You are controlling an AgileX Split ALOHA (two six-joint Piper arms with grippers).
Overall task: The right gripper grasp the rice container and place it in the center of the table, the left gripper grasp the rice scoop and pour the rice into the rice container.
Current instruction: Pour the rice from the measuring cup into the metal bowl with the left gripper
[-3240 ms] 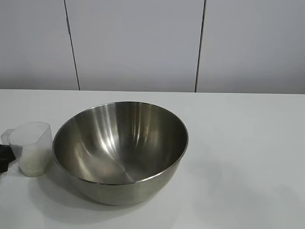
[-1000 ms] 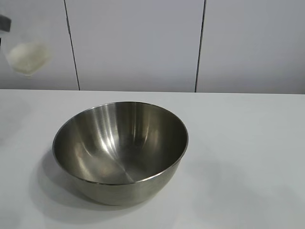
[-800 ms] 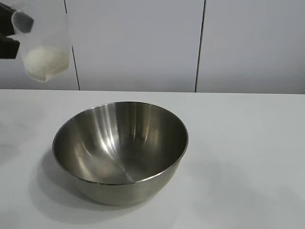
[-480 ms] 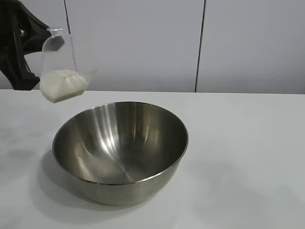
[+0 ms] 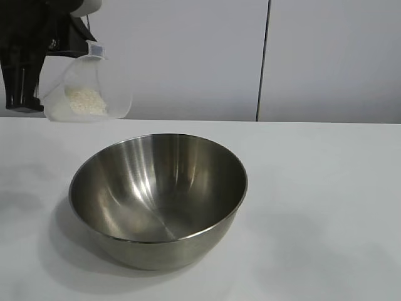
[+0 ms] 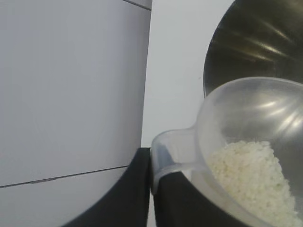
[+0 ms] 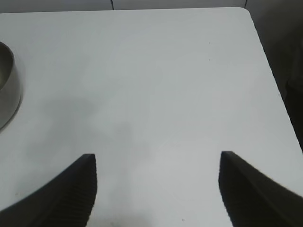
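Note:
The rice container (image 5: 164, 251), a big shiny steel bowl, stands empty on the white table (image 5: 326, 188). High above the bowl's left rim, my left gripper (image 5: 84, 41) is shut on the small tab of the rice scoop (image 5: 88, 94), a cloudy plastic cup tipped towards the bowl. The rice (image 5: 84, 100) still lies inside the cup. In the left wrist view the black fingers (image 6: 135, 189) pinch the rice scoop's (image 6: 246, 123) tab, with the rice (image 6: 251, 175) heaped inside it and the rice container (image 6: 255, 42) beyond. My right gripper (image 7: 157, 161) hovers open over bare table (image 7: 156, 71), holding nothing.
A grey panelled wall (image 5: 188, 56) runs behind the table. In the right wrist view the bowl's wall (image 7: 7, 90) shows at one edge, and the table's corner and side edge (image 7: 265, 56) lie close by.
My left gripper has lifted the scoop from the table beside the bowl, carried it rightwards towards the bowl and tipped it further over. Bowl and right gripper have not moved.

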